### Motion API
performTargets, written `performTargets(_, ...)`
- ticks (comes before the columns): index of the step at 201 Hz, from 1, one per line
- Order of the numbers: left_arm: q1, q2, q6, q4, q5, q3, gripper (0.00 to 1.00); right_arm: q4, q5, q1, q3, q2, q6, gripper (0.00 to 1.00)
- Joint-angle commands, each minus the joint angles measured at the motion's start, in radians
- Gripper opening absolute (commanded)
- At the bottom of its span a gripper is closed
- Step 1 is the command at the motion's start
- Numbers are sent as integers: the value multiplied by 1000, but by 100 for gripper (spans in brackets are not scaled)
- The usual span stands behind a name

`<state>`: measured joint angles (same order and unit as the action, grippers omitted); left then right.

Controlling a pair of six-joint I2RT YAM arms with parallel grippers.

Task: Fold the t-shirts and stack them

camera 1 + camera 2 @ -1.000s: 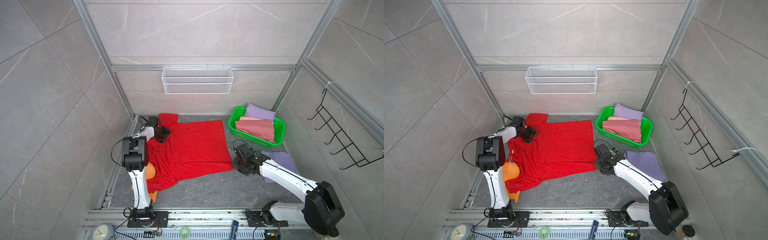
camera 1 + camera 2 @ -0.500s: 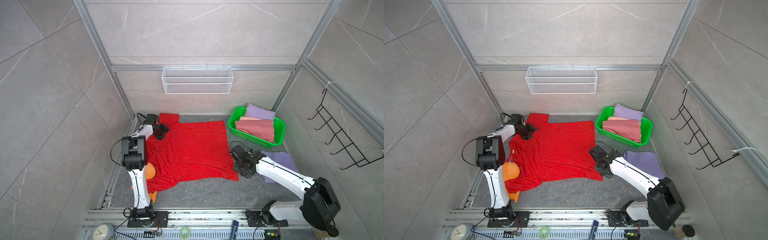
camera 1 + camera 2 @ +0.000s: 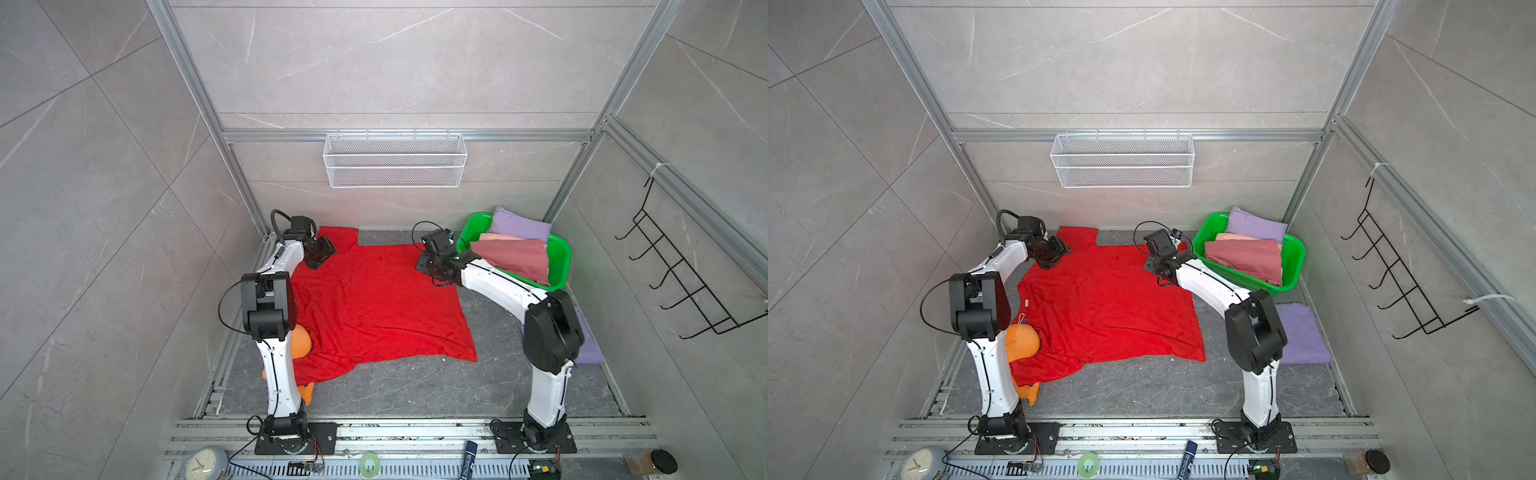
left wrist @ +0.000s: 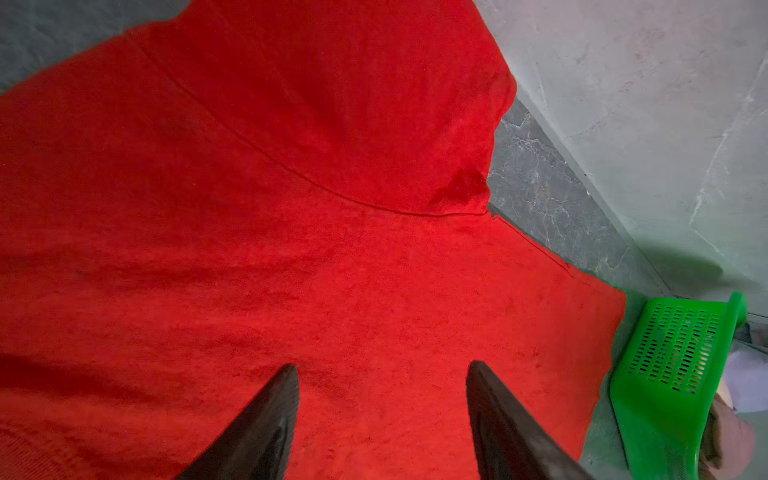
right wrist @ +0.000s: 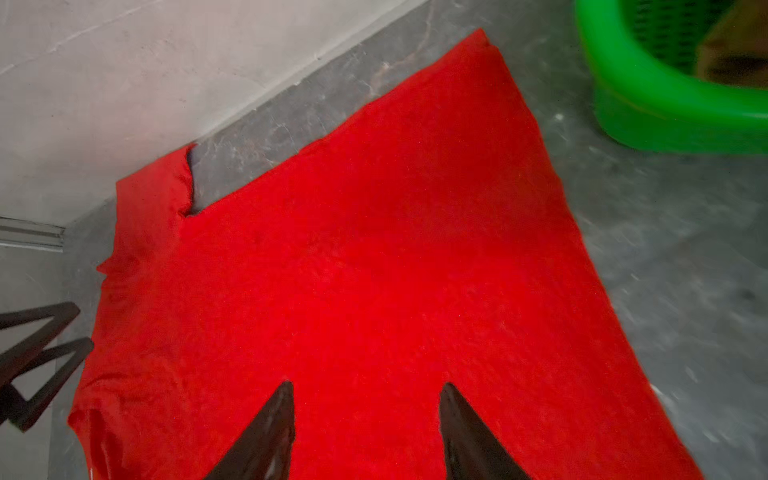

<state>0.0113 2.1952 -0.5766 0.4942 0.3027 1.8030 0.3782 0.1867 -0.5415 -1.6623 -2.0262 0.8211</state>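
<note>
- Jaws apart on the left gripper — both dark fingers spread wide over red cloth, nothing between them.
- Same story at the right gripper: jaws apart, empty, pointing down at the cloth.
- And there's the red shirt, spread flat on the floor. It fills the middle in both top views, with one sleeve reaching the foot of the back wall.
- Left gripper hangs over the shirt's far left part, right by that sleeve.
- Right gripper is over the shirt's far right corner, just beside the green basket.
- Down at the near left, the shirt lies partly over an orange toy, next to the left arm.
- Inside the basket there's a lavender shirt at the back, a peach shirt peeking out, and a rose shirt on top — all folded.
- One more, a folded lavender shirt, lies on the floor to the right of the right arm, well apart from the red one.
</note>
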Motion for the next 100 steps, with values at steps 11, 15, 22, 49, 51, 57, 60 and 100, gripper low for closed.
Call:
performTargets(11, 3, 26, 31, 24, -21, 20, 67, -89, -122, 40, -175, -174, -51, 57)
performTargets(15, 3, 28, 32, 21, -21, 19, 67, -92, -129, 41, -198, -197, -52, 57)
performTargets(22, 4, 33, 33, 25, -22, 19, 67, -93, -145, 46, -240, -236, -57, 57)
performTargets(49, 4, 43, 42, 33, -18, 15, 67, 2, -172, 51, -435, -395, -66, 56)
performTargets(51, 4, 43, 42, 33, -18, 15, 67, 13, -173, 51, -451, -403, -66, 56)
performTargets(57, 5, 44, 44, 38, -18, 14, 67, 42, -172, 50, -485, -429, -66, 56)
performTargets(60, 5, 46, 45, 41, -20, 13, 67, 57, -171, 49, -501, -439, -65, 56)
performTargets(100, 16, 52, 38, 73, -14, -14, 67, 152, -179, 53, -515, -488, -42, 56)
